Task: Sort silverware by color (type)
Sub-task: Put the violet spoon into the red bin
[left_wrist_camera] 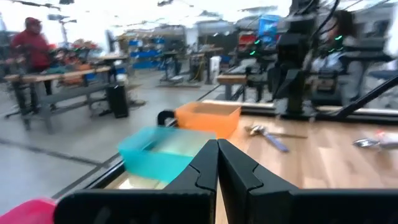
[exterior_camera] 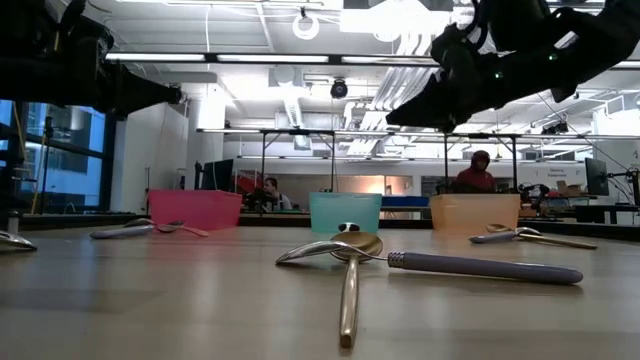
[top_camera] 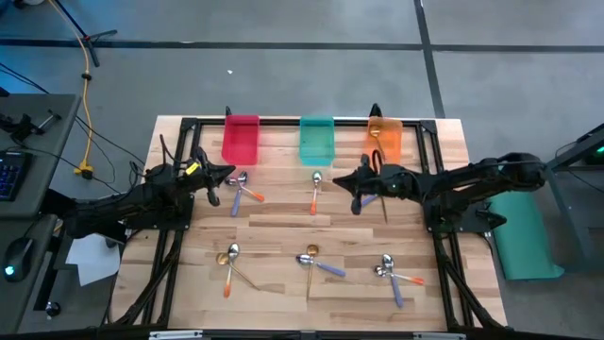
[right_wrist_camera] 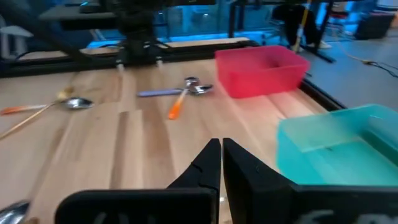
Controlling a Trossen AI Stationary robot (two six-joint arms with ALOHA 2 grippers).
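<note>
Both my claws closed, empty: left claw (left_wrist_camera: 217,163), right claw (right_wrist_camera: 221,163). Spoons (top_camera: 315,189) look light, stiff, slippery; best pinched mid-handle.

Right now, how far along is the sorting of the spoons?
It has barely started. One gold spoon seems to lie in the orange bin; I see none in the red bin or the teal bin. Nothing is in hand: the left tool and the right tool are shut and carry nothing. Left to do: the spoon pair near the red bin and the other spoons on the table.
</note>
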